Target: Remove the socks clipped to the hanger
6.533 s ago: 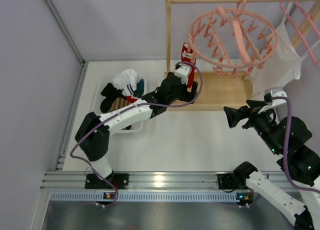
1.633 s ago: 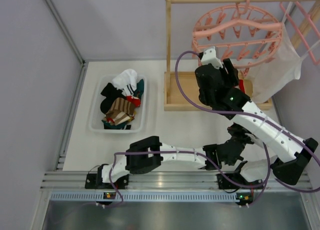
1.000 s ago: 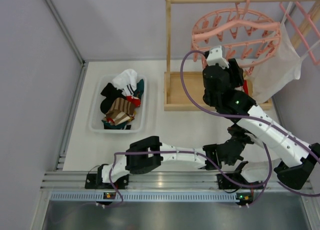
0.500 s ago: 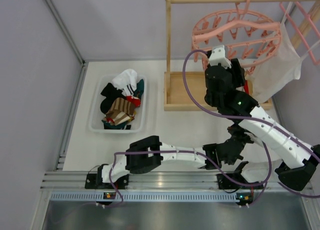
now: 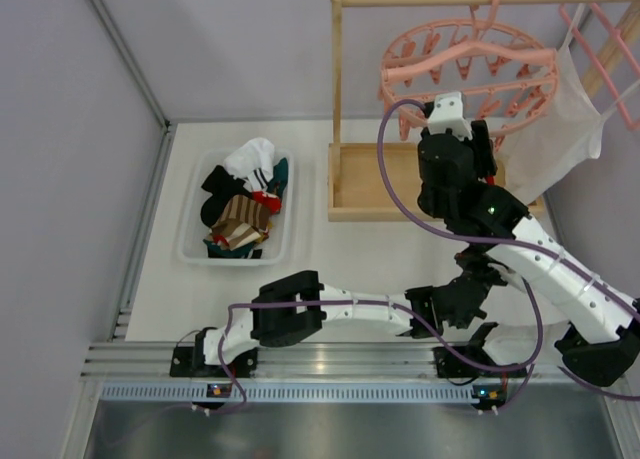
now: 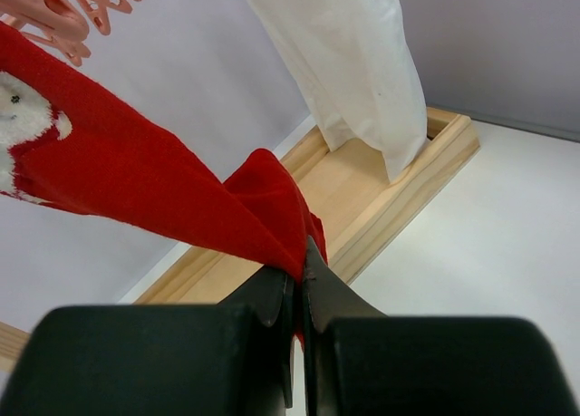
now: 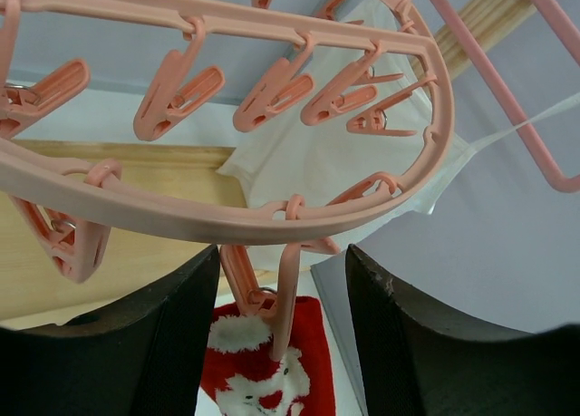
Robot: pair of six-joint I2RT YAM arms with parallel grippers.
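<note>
Pink plastic, the round hanger (image 5: 520, 55) hangs from the rail of the wooden stand (image 5: 337, 99) in the overhead view. The right arm (image 5: 470, 184) reaches up just under its ring, while the left arm (image 5: 340, 314) stretches across from the near edge. More socks (image 5: 240, 214) sit heaped in a clear tub (image 5: 190, 234), well apart to the left

From the left wrist, the left gripper (image 6: 299, 275) is clamped on the lower edge of a red sock (image 6: 136, 180), which stretches up and left toward pink clips. A white cloth (image 6: 344, 62) hangs behind

From the right wrist, the right gripper (image 7: 281, 280) is spread apart, one finger on either side of the clip (image 7: 263, 294) that holds the red sock's white-trimmed cuff; whether they touch it cannot be told
</note>
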